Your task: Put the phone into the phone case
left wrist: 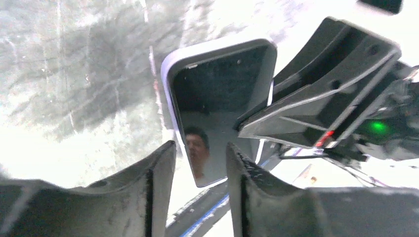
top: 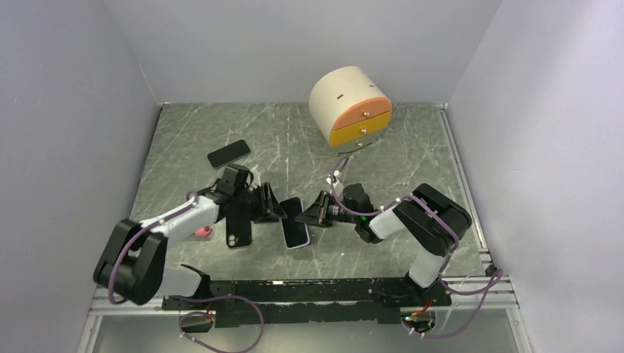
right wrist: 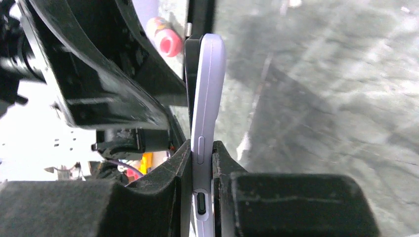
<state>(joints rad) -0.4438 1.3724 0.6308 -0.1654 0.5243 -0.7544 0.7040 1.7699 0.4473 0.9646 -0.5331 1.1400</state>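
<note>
phone (left wrist: 217,98) screen is reflecting glossily; its lilac edge is looking smooth plastic; table (top: 412,154) is gleaming like marble; fingers (left wrist: 267,197) are looking matt black

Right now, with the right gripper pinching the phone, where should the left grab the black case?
Likely across its two long edges near mid-length, coming straight down: the black case lies flat on the table, so only its narrow width suits a pinch. The right gripper holds the phone beside it.

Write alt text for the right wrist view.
The right claw pinches a lavender phone by its faces, seen edge-on with its side buttons nearest the camera. A grey marbled table lies behind.
</note>
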